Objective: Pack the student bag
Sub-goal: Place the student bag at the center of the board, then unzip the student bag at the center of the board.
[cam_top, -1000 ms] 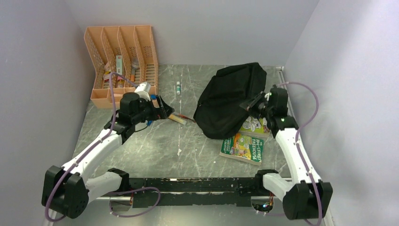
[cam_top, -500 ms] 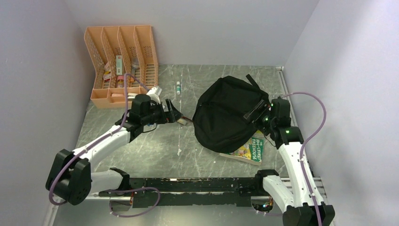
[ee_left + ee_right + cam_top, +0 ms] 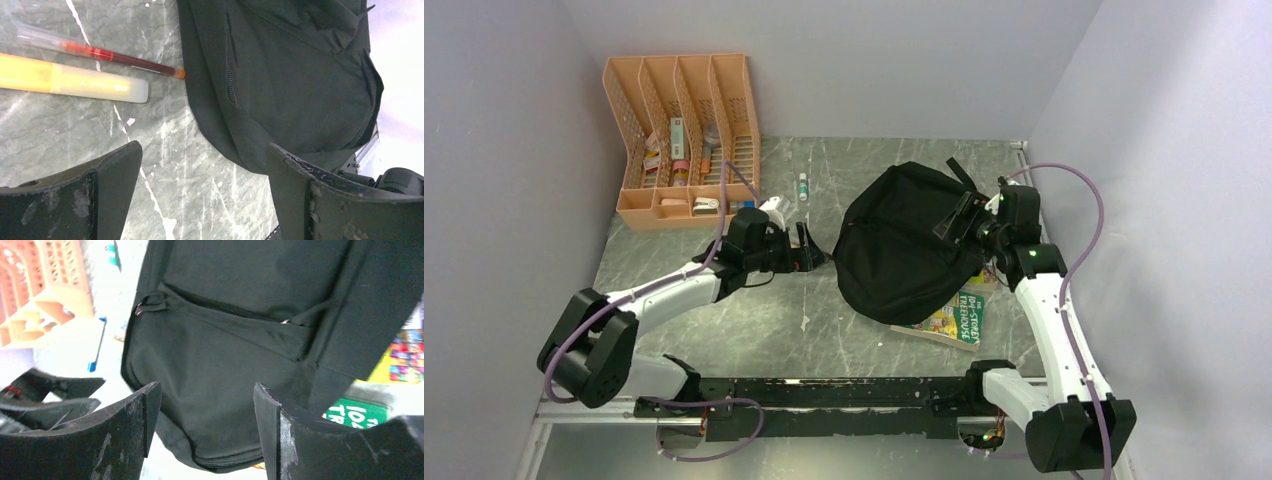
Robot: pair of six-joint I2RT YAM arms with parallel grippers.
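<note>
The student bag (image 3: 911,243) lies slumped towards the counter's far right corner, its near edge overlapping a book (image 3: 954,315). The right gripper (image 3: 959,222) hangs over the bag's right side, fingers spread. The left gripper (image 3: 809,252), also spread wide, sits just left of the bag, beside a red pen (image 3: 100,52) and a yellow highlighter (image 3: 75,81). An orange organiser (image 3: 624,110) stands in the far left corner.

the left gripper (image 3: 202,150) hangs with its jaws spread wide over the marble table (image 3: 165,170). a red pen (image 3: 100,52) and a yellow marker (image 3: 75,82) lie side by side, the pen's orange end touching the black backpack (image 3: 290,85) near its zipper (image 3: 230,75).
</note>
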